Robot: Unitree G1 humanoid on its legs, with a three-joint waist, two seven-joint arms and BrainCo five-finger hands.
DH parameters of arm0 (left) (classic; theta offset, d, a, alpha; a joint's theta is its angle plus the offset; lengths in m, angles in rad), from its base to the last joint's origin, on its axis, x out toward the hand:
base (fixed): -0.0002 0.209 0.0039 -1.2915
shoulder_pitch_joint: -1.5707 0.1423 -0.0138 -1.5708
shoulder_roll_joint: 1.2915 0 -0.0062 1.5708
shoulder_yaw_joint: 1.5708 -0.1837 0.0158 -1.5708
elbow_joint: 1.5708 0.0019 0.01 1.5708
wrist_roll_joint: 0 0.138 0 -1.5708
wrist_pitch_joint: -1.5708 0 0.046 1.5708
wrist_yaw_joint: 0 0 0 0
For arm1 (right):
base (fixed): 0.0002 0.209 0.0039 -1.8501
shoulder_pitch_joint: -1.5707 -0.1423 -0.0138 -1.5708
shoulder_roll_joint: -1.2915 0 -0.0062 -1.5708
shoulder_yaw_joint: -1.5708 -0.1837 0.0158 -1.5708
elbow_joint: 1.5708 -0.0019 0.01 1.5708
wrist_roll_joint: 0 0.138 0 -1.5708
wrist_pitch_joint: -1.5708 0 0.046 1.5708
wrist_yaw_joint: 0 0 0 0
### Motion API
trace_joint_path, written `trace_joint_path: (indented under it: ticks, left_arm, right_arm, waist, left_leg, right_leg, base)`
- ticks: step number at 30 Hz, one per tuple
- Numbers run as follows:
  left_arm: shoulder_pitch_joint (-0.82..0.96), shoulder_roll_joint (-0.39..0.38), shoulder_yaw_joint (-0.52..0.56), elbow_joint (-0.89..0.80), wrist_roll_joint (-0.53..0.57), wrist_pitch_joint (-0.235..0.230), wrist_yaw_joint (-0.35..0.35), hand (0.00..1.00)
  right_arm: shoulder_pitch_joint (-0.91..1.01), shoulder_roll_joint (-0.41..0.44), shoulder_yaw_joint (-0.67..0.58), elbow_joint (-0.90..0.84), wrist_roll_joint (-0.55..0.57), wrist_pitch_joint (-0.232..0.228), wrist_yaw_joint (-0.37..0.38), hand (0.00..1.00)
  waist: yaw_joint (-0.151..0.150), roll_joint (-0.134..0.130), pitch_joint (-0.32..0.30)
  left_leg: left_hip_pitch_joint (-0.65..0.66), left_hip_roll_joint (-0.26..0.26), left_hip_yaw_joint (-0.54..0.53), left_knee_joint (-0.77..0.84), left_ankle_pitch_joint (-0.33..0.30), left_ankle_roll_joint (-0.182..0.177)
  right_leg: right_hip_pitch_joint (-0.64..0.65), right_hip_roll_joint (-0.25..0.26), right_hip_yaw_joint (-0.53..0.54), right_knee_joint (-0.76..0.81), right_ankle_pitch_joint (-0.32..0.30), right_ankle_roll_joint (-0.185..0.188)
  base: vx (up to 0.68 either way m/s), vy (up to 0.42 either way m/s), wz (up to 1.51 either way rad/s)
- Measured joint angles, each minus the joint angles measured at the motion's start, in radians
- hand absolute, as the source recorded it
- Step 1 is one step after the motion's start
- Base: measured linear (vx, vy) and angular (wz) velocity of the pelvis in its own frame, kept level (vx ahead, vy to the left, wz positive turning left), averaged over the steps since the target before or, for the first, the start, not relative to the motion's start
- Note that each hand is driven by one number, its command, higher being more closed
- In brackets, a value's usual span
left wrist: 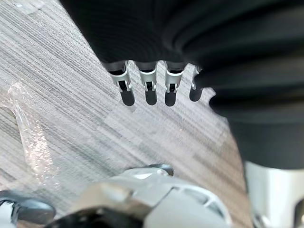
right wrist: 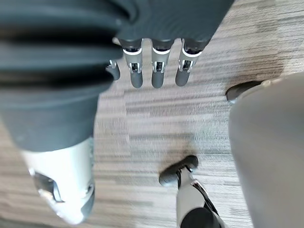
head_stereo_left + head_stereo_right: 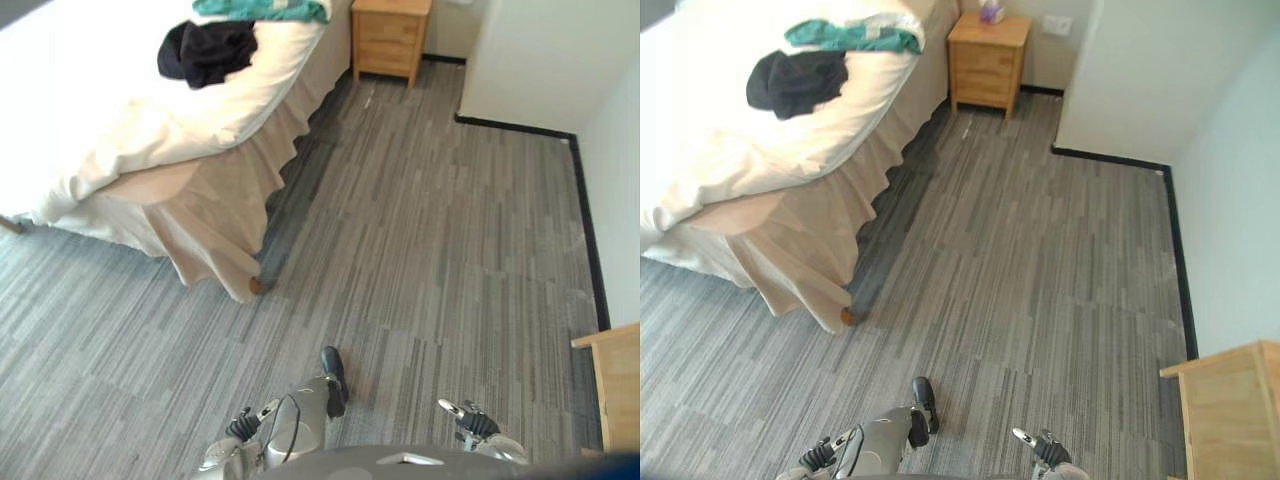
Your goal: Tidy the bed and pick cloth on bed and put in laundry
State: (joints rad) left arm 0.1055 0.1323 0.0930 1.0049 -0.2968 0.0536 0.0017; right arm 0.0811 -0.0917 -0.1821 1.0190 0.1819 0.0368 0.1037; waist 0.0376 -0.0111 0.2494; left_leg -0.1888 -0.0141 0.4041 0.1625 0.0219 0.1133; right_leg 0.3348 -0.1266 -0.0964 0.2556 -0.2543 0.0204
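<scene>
The left hand [image 1: 148, 86] and right hand [image 2: 159, 69] hung empty, fingers straight and loose, over open grey carpet [image 3: 430, 250]. Far ahead of the left hand (leftward), the black cloth [image 3: 205, 50] lay near the bed [image 3: 120, 130] edge, touching a teal cloth [image 3: 262, 10].

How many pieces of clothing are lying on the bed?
2. A black garment lies on the bed near its side edge; a teal garment lies just beyond, touching it. Others may be hidden where the bed leaves the view.
</scene>
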Motion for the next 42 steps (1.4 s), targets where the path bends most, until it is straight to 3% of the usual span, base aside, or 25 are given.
trace_joint_path:
  ticks: [1, 2, 3, 4, 6, 7, 8, 9, 11, 12, 13, 14, 16, 19, 20, 21, 23, 24, 26, 28, 31, 35, 37, 39, 42]
  left_arm:
    - [0.005, 0.006, -0.003, 0.001, -0.005, 0.003, 0.001, 0.00]
    - [0.008, 0.015, -0.011, 0.001, -0.006, 0.007, 0.003, 0.00]
    - [0.008, 0.018, -0.014, 0.001, -0.006, 0.009, 0.003, 0.00]
    - [0.004, 0.023, -0.021, 0.000, -0.005, 0.009, 0.003, 0.00]
    - [-0.004, 0.026, -0.048, -0.001, -0.005, 0.007, 0.004, 0.00]
    - [-0.016, 0.032, -0.082, -0.001, -0.006, 0.007, 0.004, 0.00]
    - [-0.025, 0.034, -0.099, -0.001, -0.007, 0.008, 0.004, 0.00]
    - [-0.043, 0.022, -0.123, -0.002, -0.007, 0.009, 0.003, 0.00]
    - [-0.051, 0.003, -0.132, -0.003, -0.007, 0.010, 0.001, 0.00]
    - [-0.054, -0.022, -0.131, -0.010, -0.006, 0.012, -0.001, 0.00]
    - [-0.054, -0.021, -0.131, -0.010, -0.006, 0.013, -0.002, 0.00]
    - [-0.052, -0.021, -0.127, -0.007, -0.006, 0.019, -0.001, 0.00]
    - [-0.050, -0.029, -0.109, -0.004, -0.006, 0.020, -0.001, 0.00]
    - [-0.043, -0.040, -0.070, -0.003, -0.005, 0.018, 0.003, 0.00]
    - [-0.044, -0.052, -0.060, -0.003, -0.006, 0.017, 0.004, 0.00]
    - [-0.044, -0.056, -0.055, -0.002, -0.006, 0.016, 0.004, 0.00]
    - [-0.043, -0.081, -0.050, -0.007, -0.010, -0.001, 0.006, 0.00]
    - [-0.043, -0.082, -0.049, -0.008, -0.015, -0.003, 0.006, 0.00]
    - [-0.042, -0.076, -0.043, -0.004, -0.047, -0.027, 0.006, 0.00]
    - [-0.043, -0.074, -0.042, -0.007, -0.047, -0.040, 0.004, 0.00]
    - [-0.031, -0.078, -0.040, -0.047, -0.049, -0.044, 0.007, 0.00]
    - [-0.029, -0.086, -0.041, -0.046, -0.052, -0.034, 0.045, 0.00]
    - [-0.029, -0.079, -0.041, -0.046, -0.044, -0.027, 0.049, 0.00]
    - [-0.024, -0.055, -0.041, -0.048, -0.048, -0.015, 0.051, 0.00]
    - [-0.010, -0.047, -0.042, -0.049, -0.076, -0.003, 0.054, 0.00]
  right_arm:
    - [-0.002, 0.003, -0.006, 0.000, -0.020, 0.001, 0.000, 0.00]
    - [-0.006, 0.013, -0.010, -0.002, -0.027, -0.002, -0.001, 0.00]
    - [-0.009, 0.016, -0.015, -0.003, -0.026, -0.005, -0.001, 0.00]
    - [-0.015, 0.023, -0.033, -0.006, -0.026, -0.011, -0.002, 0.00]
    - [-0.014, 0.024, -0.048, -0.019, -0.002, -0.015, -0.005, 0.00]
    - [-0.014, 0.022, -0.051, -0.037, 0.021, -0.022, -0.005, 0.00]
    - [-0.009, 0.024, -0.052, -0.050, 0.039, -0.024, -0.005, 0.00]
    - [-0.002, 0.029, -0.067, -0.058, 0.071, -0.024, -0.005, 0.00]
    - [-0.001, 0.034, -0.079, -0.058, 0.090, -0.024, -0.007, 0.00]
    - [-0.002, 0.039, -0.083, -0.059, 0.108, -0.024, -0.011, 0.00]
    - [-0.002, 0.039, -0.082, -0.059, 0.109, -0.024, -0.011, 0.00]
    - [-0.002, 0.041, -0.085, -0.059, 0.109, -0.027, -0.017, 0.00]
    - [-0.002, 0.044, -0.087, -0.061, 0.100, -0.046, -0.027, 0.00]
    - [0.011, 0.046, -0.080, -0.060, 0.077, -0.054, -0.039, 0.00]
    - [0.013, 0.039, -0.079, -0.060, 0.079, -0.054, -0.040, 0.00]
    - [0.013, 0.037, -0.078, -0.060, 0.079, -0.054, -0.041, 0.00]
    - [-0.002, 0.017, -0.056, -0.060, 0.076, -0.054, -0.044, 0.00]
    - [-0.003, 0.010, -0.045, -0.060, 0.069, -0.054, -0.044, 0.00]
    - [-0.008, -0.018, 0.003, -0.061, 0.026, -0.057, -0.040, 0.00]
    - [-0.002, -0.024, 0.003, -0.058, -0.013, -0.054, -0.038, 0.00]
    - [0.001, -0.026, 0.023, -0.066, -0.078, -0.051, -0.036, 0.00]
    - [0.005, -0.023, 0.026, -0.083, -0.089, -0.044, -0.040, 0.00]
    - [0.023, -0.010, 0.019, -0.081, -0.090, -0.045, -0.040, 0.00]
    - [0.023, 0.016, 0.013, -0.078, -0.093, -0.046, -0.040, 0.00]
    - [0.017, 0.046, 0.015, -0.078, -0.097, -0.046, -0.039, 0.00]
  waist:
    - [0.005, -0.014, -0.008]
    - [0.001, -0.024, -0.016]
    - [0.000, -0.026, -0.017]
    - [-0.011, -0.030, -0.020]
    - [-0.030, -0.017, -0.019]
    - [-0.041, -0.003, -0.019]
    - [-0.054, 0.004, -0.017]
    - [-0.063, 0.005, -0.017]
    - [-0.067, 0.008, -0.016]
    - [-0.071, 0.009, -0.017]
    - [-0.071, 0.009, -0.017]
    - [-0.069, 0.006, -0.017]
    - [-0.069, 0.007, -0.015]
    - [-0.058, 0.001, -0.014]
    - [-0.050, 0.011, -0.014]
    - [-0.049, 0.012, -0.015]
    - [-0.046, 0.049, -0.021]
    - [-0.045, 0.053, -0.022]
    - [-0.048, 0.069, -0.010]
    - [-0.048, 0.069, -0.003]
    - [-0.038, 0.065, -0.004]
    - [-0.051, 0.064, -0.017]
    - [-0.053, 0.046, -0.042]
    - [-0.046, 0.007, -0.053]
    - [-0.042, -0.005, -0.060]
  left_leg:
    - [0.041, -0.026, 0.004, -0.003, -0.041, 0.001]
    - [0.088, -0.047, -0.008, -0.006, -0.080, 0.000]
    - [0.105, -0.053, -0.012, -0.008, -0.091, 0.000]
    - [0.166, -0.073, -0.042, -0.035, -0.107, -0.004]
    - [0.248, -0.089, -0.089, -0.096, -0.110, -0.005]
    - [0.310, -0.090, -0.137, -0.132, -0.110, -0.007]
    - [0.342, -0.086, -0.163, -0.145, -0.110, -0.006]
    - [0.379, -0.082, -0.221, -0.155, -0.123, -0.027]
    - [0.401, -0.077, -0.260, -0.161, -0.135, -0.041]
    - [0.428, -0.066, -0.317, -0.161, -0.158, -0.062]
    - [0.432, -0.066, -0.320, -0.161, -0.160, -0.064]
    - [0.451, -0.066, -0.337, -0.160, -0.173, -0.084]
    - [0.478, -0.062, -0.348, -0.144, -0.208, -0.113]
    - [0.536, -0.024, -0.396, -0.043, -0.337, -0.148]
    - [0.548, 0.016, -0.404, 0.018, -0.390, -0.158]
    - [0.548, 0.029, -0.406, 0.035, -0.395, -0.164]
    - [0.471, 0.102, -0.411, 0.241, -0.366, -0.173]
    - [0.444, 0.110, -0.411, 0.292, -0.348, -0.178]
    - [0.292, 0.193, -0.348, 0.632, -0.207, -0.208]
    - [0.237, 0.251, -0.241, 0.715, -0.251, -0.195]
    - [0.221, 0.267, -0.051, 0.503, -0.265, -0.202]
    - [0.228, 0.235, 0.090, 0.146, -0.127, -0.158]
    - [0.274, 0.185, 0.053, -0.020, -0.097, -0.161]
    - [0.317, 0.148, 0.008, -0.167, -0.029, -0.167]
    - [0.341, 0.129, -0.018, -0.182, -0.023, -0.165]
  right_leg:
    - [-0.060, -0.032, 0.003, 0.177, 0.026, 0.084]
    - [-0.153, -0.065, 0.026, 0.413, 0.120, 0.226]
    - [-0.187, -0.070, 0.038, 0.490, 0.148, 0.240]
    - [-0.279, -0.095, 0.014, 0.677, 0.145, 0.233]
    - [-0.373, -0.127, -0.070, 0.779, 0.108, 0.187]
    - [-0.439, -0.122, -0.117, 0.760, 0.048, 0.159]
    - [-0.471, -0.114, -0.139, 0.701, 0.017, 0.161]
    - [-0.505, -0.092, -0.151, 0.526, 0.007, 0.147]
    - [-0.522, -0.074, -0.149, 0.366, 0.021, 0.133]
    - [-0.540, -0.045, -0.131, 0.034, 0.149, 0.116]
    - [-0.541, -0.044, -0.131, 0.012, 0.160, 0.119]
    - [-0.565, -0.042, -0.112, -0.130, 0.230, 0.121]
    - [-0.589, -0.047, -0.075, -0.165, 0.254, 0.106]
    - [-0.535, -0.012, -0.010, -0.154, 0.265, 0.070]
    - [-0.525, 0.014, -0.009, -0.102, 0.345, 0.043]
    - [-0.526, 0.021, -0.015, -0.077, 0.359, 0.032]
    - [-0.518, 0.064, -0.071, 0.003, 0.269, -0.013]
    - [-0.512, 0.069, -0.079, 0.007, 0.254, -0.018]
    - [-0.394, 0.092, -0.126, -0.058, 0.200, -0.037]
    - [-0.296, 0.086, -0.175, -0.115, 0.200, -0.038]
    - [-0.195, 0.054, -0.260, -0.185, 0.196, -0.032]
    - [-0.166, 0.056, -0.362, -0.192, 0.194, -0.017]
    - [-0.164, 0.053, -0.415, -0.189, 0.194, -0.015]
    - [-0.146, 0.043, -0.469, -0.186, 0.194, -0.015]
    - [-0.115, 0.022, -0.469, -0.159, 0.192, -0.013]
  base:
    - [0.41, 0.264, -0.06]
    - [0.33, 0.210, -0.05]
    - [0.41, 0.230, 0.21]
    - [0.41, 0.197, 0.50]
    - [0.46, 0.184, 0.71]
    - [0.41, 0.083, 0.93]
    - [0.47, 0.045, 1.44]
    - [0.37, -0.003, 1.27]
    - [0.40, -0.048, 1.05]
    - [0.44, -0.060, 0.85]
    - [0.54, -0.104, 0.98]
    - [0.37, -0.127, 0.52]
    - [0.45, -0.181, 0.70]
    - [0.57, -0.305, 0.79]
    - [0.44, -0.275, 0.53]
    - [0.65, -0.414, 0.64]
    - [0.51, -0.362, 0.40]
    - [0.48, -0.370, 0.30]
    - [0.43, -0.318, 0.47]
    - [0.36, -0.254, 0.57]
    - [0.30, -0.179, 0.40]
    - [0.26, -0.014, 0.55]
    - [0.26, 0.085, 1.08]
    - [0.24, 0.059, 1.06]
    - [0.17, 0.056, 0.63]
